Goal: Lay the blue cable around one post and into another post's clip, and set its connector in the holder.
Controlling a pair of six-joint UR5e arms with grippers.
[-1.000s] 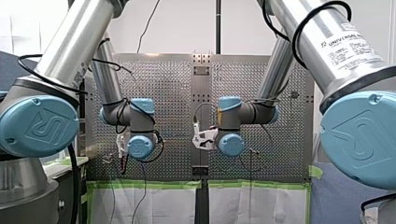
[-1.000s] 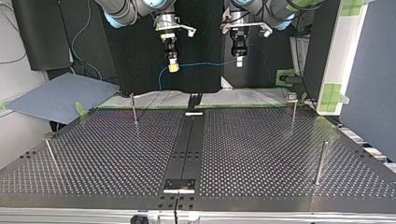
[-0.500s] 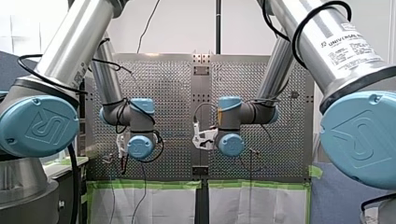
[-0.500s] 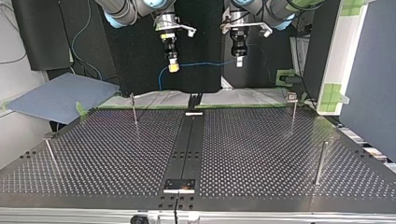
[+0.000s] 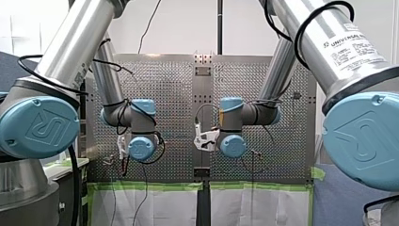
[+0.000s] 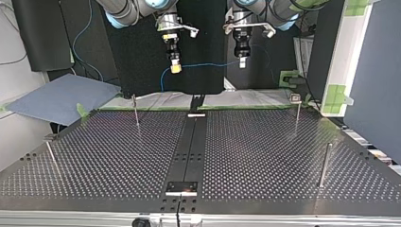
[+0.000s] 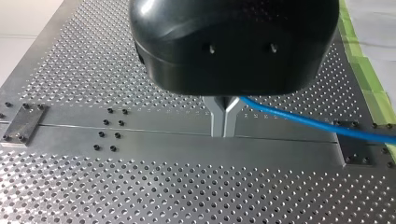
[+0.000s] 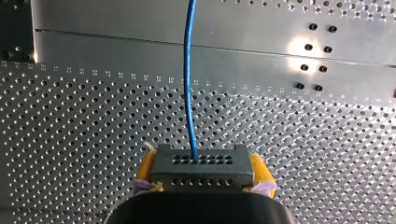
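Blue cable [image 7: 299, 119]: one, left jaws pinching it, right jaws clamping its connector [image 8: 201, 164].

You see my left arm [image 5: 75, 42] and my right arm [image 5: 329, 42] come in from the sides over the perforated desk [image 5: 174, 84], blue-capped wrists either side of its middle strip [image 5: 203, 94]. Green tape [image 5: 146, 186] edges the near side above white sheeting [image 5: 160, 207].

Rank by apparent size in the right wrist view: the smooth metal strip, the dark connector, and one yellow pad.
1. smooth metal strip
2. dark connector
3. yellow pad
Nearness enlarges the connector, but the order holds.
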